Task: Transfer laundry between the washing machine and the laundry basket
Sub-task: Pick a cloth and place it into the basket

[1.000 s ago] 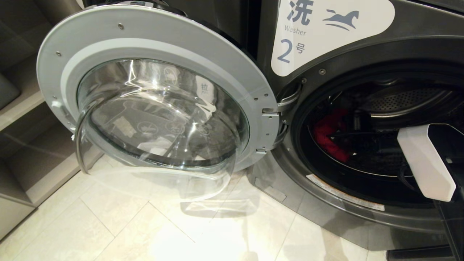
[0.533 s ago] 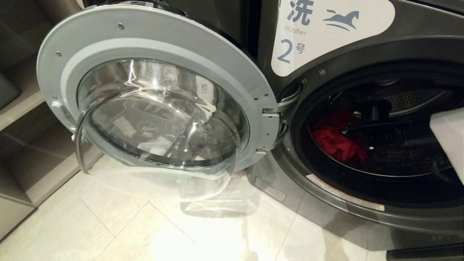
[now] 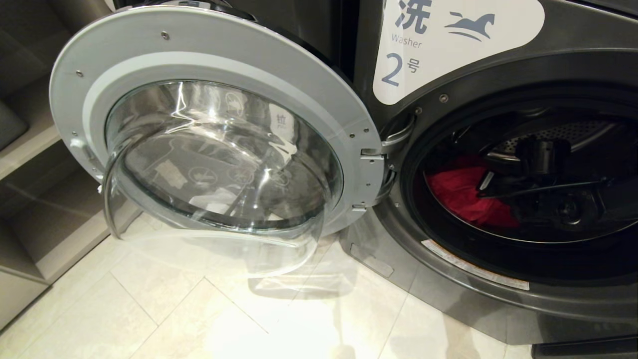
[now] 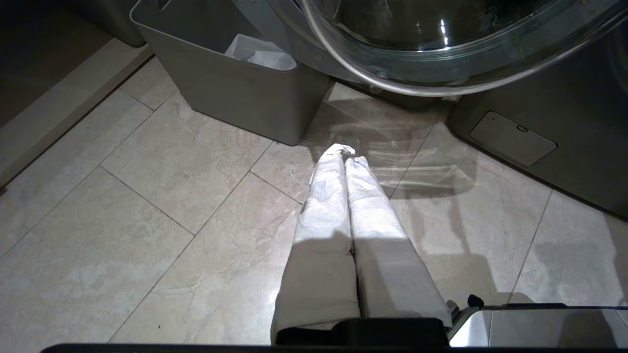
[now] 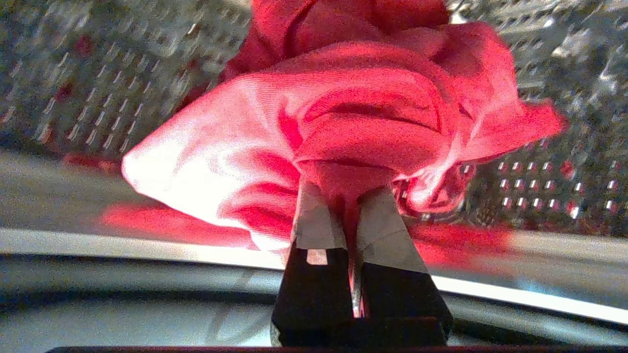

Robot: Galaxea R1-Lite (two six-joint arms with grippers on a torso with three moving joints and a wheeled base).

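Note:
The washing machine [image 3: 498, 75] stands with its round door [image 3: 209, 55] swung wide to the left. Inside the drum lies a red garment [image 3: 466, 197]. My right gripper [image 3: 491, 185] reaches into the drum from the right and is shut on it. In the right wrist view the fingertips of the right gripper [image 5: 343, 198] pinch a fold of the red garment [image 5: 353, 108], which bunches above them against the perforated drum wall. The left gripper [image 4: 344, 153], its fingers wrapped in white, hangs shut and empty over the floor. The grey laundry basket [image 4: 235, 93] stands beyond it with a white cloth [image 4: 260, 51] inside.
The door's bulging glass [image 3: 219, 164] juts out over the tiled floor [image 3: 174, 309], just above the basket. Low shelving [image 3: 30, 149] lines the left side. The drum's lower rim [image 3: 473, 271] lies in front of the garment.
My right arm has drawn back to the right, its white forearm cover leaving the head view. The black gripper rose inside the drum and the red garment came with it, spreading wider.

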